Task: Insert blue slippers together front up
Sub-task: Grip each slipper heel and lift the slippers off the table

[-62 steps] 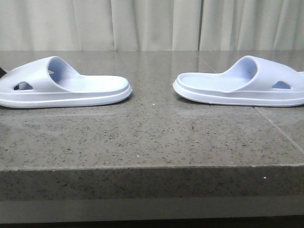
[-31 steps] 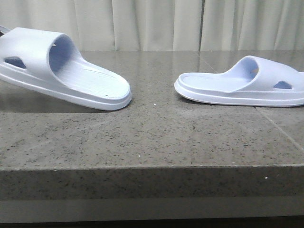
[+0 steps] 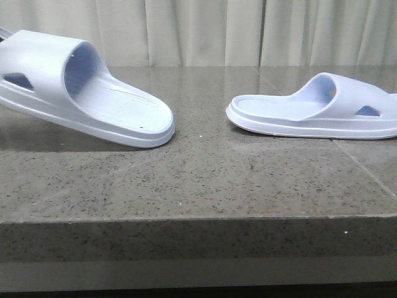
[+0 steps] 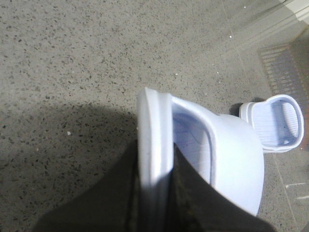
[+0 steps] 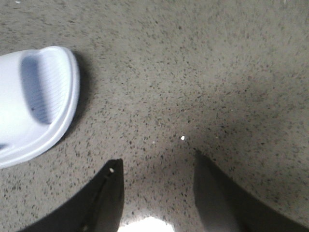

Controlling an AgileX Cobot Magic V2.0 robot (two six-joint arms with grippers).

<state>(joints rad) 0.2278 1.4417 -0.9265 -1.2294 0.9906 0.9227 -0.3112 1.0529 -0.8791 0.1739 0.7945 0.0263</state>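
Observation:
Two pale blue slippers are on the speckled stone table (image 3: 198,174). The left slipper (image 3: 80,87) is tilted, its strap end raised at the left and its heel end low at the table. My left gripper (image 4: 157,193) is shut on the thick sole edge of this slipper (image 4: 154,130), one dark finger on each side; it is hidden in the front view. The right slipper (image 3: 316,112) lies flat, heel towards the middle; it also shows in the left wrist view (image 4: 277,123). My right gripper (image 5: 157,166) is open and empty over bare table, with a slipper's toe end (image 5: 34,104) off to one side.
The table's front edge (image 3: 198,218) runs across the front view. Pale curtains (image 3: 205,31) hang behind the table. A seam line (image 3: 363,167) crosses the stone at the right. A gap of bare stone lies between the two slippers.
The left slipper lay flat earlier. Its strap end has been lifted off the table and it now tilts, heel end down. The right slipper has not moved.

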